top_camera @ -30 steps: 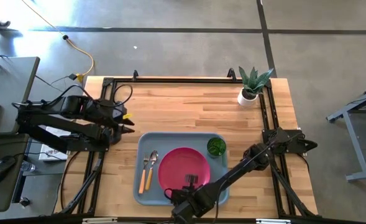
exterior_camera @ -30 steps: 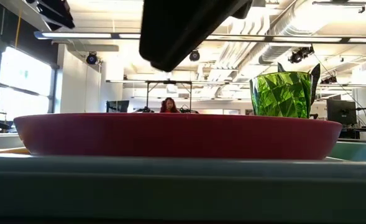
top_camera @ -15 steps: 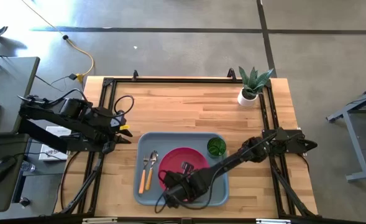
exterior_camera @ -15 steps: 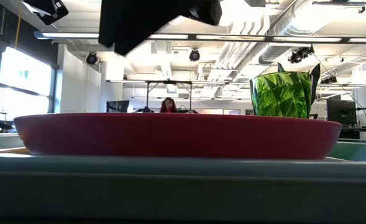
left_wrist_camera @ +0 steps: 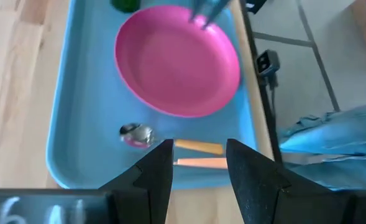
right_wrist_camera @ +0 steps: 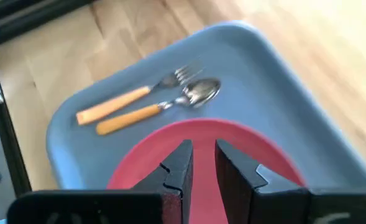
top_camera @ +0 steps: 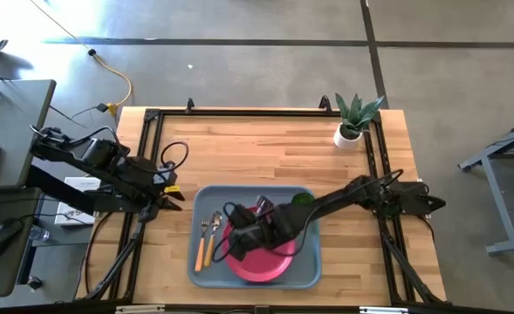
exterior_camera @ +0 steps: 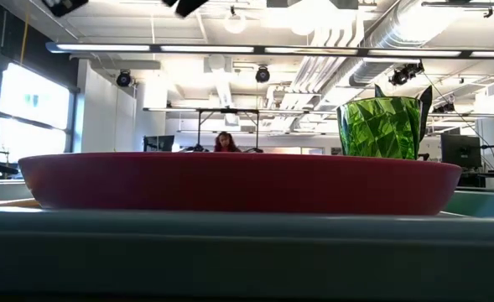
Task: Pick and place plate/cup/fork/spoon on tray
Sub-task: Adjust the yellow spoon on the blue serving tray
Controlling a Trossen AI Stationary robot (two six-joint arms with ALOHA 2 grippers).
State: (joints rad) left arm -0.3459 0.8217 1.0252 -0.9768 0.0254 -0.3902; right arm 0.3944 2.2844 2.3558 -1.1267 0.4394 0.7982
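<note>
The pink-red plate (top_camera: 265,260) lies flat in the grey-blue tray (top_camera: 304,262). The fork (right_wrist_camera: 146,90) and spoon (right_wrist_camera: 165,106) lie side by side on the tray's left part. The green cup (exterior_camera: 381,126) stands at the tray's far right corner, mostly hidden by my right arm in the high view. My right gripper (right_wrist_camera: 202,165) hovers above the plate's left part, tilted down, with a narrow gap and nothing between its fingers. My left gripper (left_wrist_camera: 198,167) hangs open over the table's left part, pointing toward the tray.
A white pot with a green plant (top_camera: 354,122) stands at the table's far right corner. Bare wood (top_camera: 257,148) stretches from the tray to the far edge. Black frame rails (top_camera: 147,148) run along the table's sides.
My right gripper has risen from the tray's near edge and swung toward the far left, so that it now hangs over the plate's left part. Its finger gap looks unchanged. My left gripper has drifted a little toward the table's near edge. Plate, cup, fork and spoon have stayed put.
</note>
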